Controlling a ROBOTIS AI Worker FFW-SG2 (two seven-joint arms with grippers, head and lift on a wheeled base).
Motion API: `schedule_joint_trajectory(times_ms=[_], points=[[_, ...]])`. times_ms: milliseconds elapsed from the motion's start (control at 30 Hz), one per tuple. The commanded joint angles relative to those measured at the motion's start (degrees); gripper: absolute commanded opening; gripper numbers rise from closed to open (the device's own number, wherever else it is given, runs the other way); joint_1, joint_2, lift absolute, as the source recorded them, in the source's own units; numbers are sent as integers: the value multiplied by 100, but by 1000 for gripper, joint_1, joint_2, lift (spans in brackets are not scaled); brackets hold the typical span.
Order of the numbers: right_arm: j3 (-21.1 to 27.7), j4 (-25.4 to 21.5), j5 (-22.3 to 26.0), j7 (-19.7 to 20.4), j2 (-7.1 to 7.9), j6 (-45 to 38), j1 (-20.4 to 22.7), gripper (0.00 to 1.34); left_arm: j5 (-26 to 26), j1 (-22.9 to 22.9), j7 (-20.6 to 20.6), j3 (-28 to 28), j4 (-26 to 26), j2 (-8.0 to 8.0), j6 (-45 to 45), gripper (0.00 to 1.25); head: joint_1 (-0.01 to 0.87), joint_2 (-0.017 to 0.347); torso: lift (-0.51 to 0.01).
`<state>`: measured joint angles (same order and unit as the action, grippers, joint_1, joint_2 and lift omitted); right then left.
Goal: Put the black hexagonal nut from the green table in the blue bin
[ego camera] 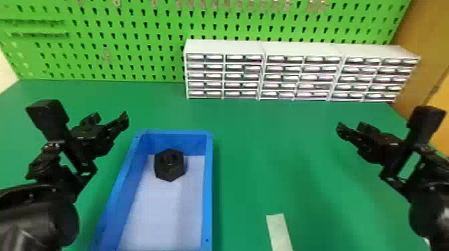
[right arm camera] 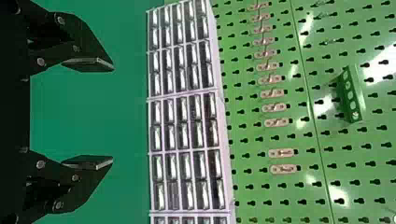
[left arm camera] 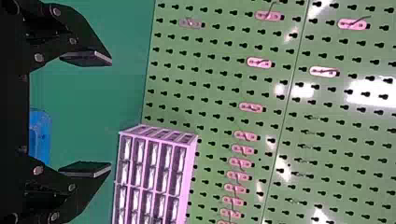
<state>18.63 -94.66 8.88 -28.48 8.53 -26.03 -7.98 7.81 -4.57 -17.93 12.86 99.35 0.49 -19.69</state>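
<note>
The black hexagonal nut (ego camera: 169,165) lies inside the blue bin (ego camera: 209,187), toward its far end on the pale floor. To the left of the bin, above the green table (ego camera: 260,160), is my left gripper (ego camera: 112,125); its fingers stand wide apart in the left wrist view, where the left gripper (left arm camera: 88,113) holds nothing. My right gripper (ego camera: 350,132) is over the table's right side, well away from the bin. Seen from its own wrist, the right gripper (right arm camera: 91,113) is open too, with only green surface between its fingers.
White drawer cabinets (ego camera: 223,71) stand along the back of the table, before a green pegboard (ego camera: 127,43). A pale strip (ego camera: 280,232) lies on the table near the front, right of the bin. A yellow-brown panel (ego camera: 431,40) borders the right side.
</note>
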Motion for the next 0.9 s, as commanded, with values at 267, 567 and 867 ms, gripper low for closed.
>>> schedule_joint_trajectory(times_ms=[267,567,867], points=[[0,0,9,0,0,10,-2,789,1,0,0,-3,6,-5,0,795,691,9,-97],[0,0,9,0,-9,19,-2,789,1,9,0,-3,-3,4,9,795,691,9,-97],[-17,0,17,0,-9,27,-2,789,1,9,0,-3,6,-5,9,795,691,9,-97]])
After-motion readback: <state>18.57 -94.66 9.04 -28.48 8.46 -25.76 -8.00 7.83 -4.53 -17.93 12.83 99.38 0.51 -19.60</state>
